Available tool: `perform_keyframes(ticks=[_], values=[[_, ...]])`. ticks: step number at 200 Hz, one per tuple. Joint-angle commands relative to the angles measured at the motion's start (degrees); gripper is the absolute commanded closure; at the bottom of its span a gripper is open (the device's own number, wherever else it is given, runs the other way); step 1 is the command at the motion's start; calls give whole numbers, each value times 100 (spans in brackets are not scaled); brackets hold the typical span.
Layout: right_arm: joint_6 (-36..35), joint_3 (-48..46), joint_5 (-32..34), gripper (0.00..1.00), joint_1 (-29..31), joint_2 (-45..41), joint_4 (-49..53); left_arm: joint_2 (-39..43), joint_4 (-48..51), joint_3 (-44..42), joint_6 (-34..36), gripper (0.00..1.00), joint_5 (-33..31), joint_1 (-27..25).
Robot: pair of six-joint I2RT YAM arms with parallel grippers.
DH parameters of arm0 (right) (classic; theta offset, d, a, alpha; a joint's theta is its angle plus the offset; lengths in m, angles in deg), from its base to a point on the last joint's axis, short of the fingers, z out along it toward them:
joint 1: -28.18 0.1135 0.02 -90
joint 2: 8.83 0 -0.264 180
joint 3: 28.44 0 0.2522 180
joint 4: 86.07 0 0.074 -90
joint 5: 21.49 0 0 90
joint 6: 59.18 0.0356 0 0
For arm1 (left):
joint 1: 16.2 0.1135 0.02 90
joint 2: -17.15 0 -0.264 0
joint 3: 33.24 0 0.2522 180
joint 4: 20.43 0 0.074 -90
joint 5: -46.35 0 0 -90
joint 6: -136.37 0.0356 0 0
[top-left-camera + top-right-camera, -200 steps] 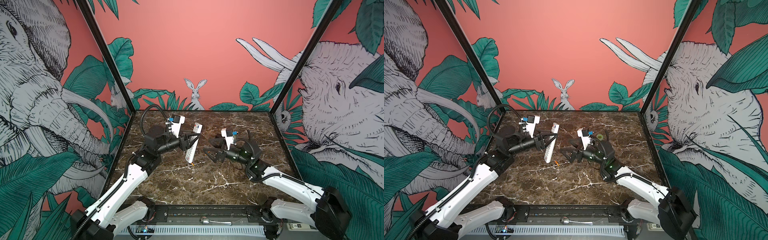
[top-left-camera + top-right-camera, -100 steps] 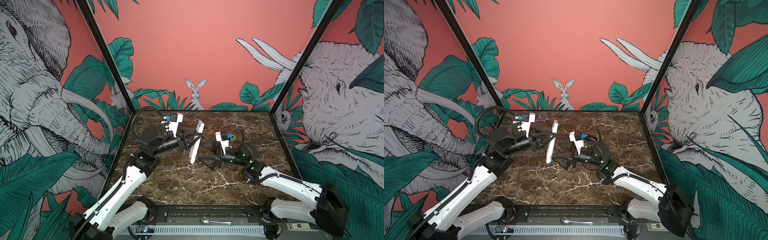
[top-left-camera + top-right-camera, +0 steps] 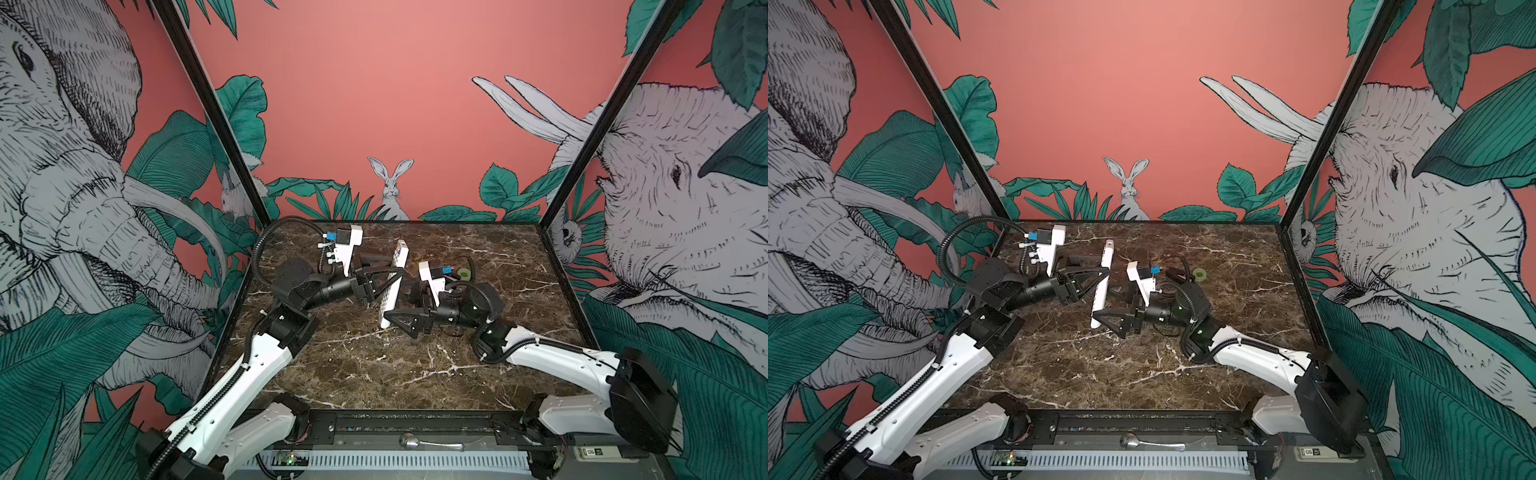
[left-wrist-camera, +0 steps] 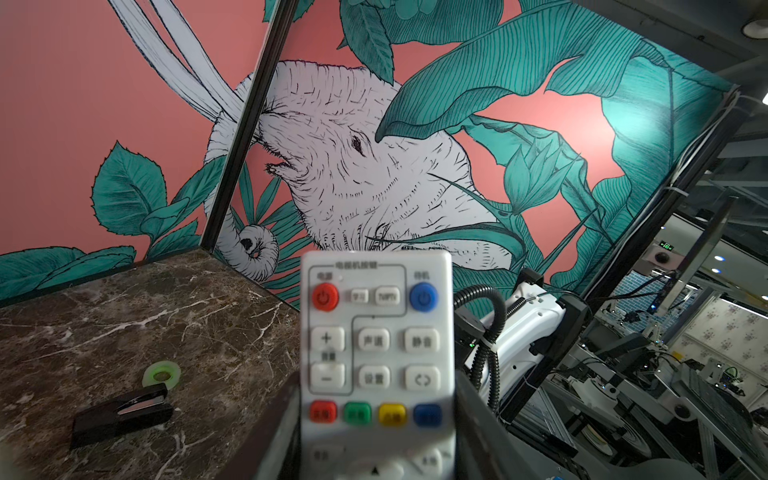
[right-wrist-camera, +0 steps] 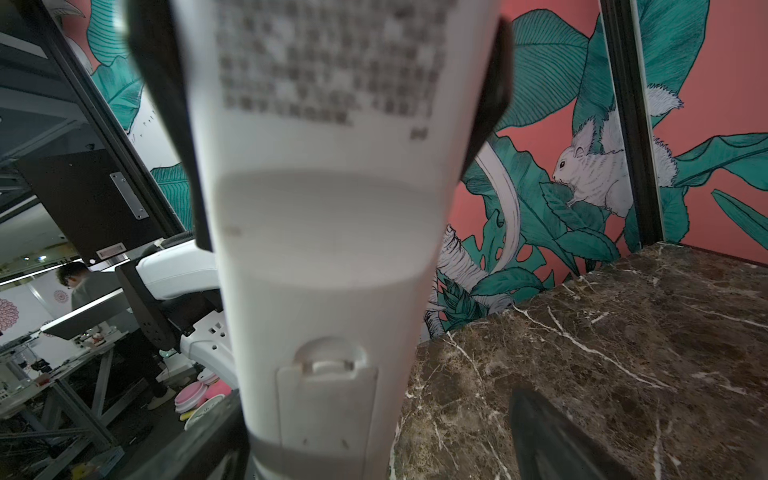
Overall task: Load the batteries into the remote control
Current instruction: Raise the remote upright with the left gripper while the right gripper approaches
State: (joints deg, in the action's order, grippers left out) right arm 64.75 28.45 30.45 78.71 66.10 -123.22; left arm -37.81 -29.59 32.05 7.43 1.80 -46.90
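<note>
Holding the long slim white plastic remote control (image 3: pixel 392 286) clamped at mid-length, the left gripper (image 3: pixel 397 267) has it tilted above the middle of the brown marble table (image 3: pixel 374 374), long axis running from far edge to near edge. The right gripper (image 3: pixel 395 303), jaws wide, straddles its lower end, facing the closed battery cover (image 5: pixel 328 399).

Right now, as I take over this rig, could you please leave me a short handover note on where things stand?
Left gripper: shut on the remote, held steeply tilted over the table, buttons facing its wrist camera.
Right gripper: jaws open, straddling the remote's lower end.
Done: remote is in hand. Battery cover looks shut.
To do: open cover, load batteries; I cannot make them out here.
</note>
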Motion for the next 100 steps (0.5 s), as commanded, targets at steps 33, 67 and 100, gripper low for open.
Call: perform_keyframes(ticks=[33, 67, 100], values=[[153, -30, -149, 17, 98, 76, -1008, 106, -660, -96, -314, 77, 60, 22], [269, -28, -175, 24, 116, 205, -1297, 67, -854, -143, -433, 78, 51, 20], [316, -42, -175, 24, 151, 324, -1429, 58, -915, -189, -464, 77, 30, 21]])
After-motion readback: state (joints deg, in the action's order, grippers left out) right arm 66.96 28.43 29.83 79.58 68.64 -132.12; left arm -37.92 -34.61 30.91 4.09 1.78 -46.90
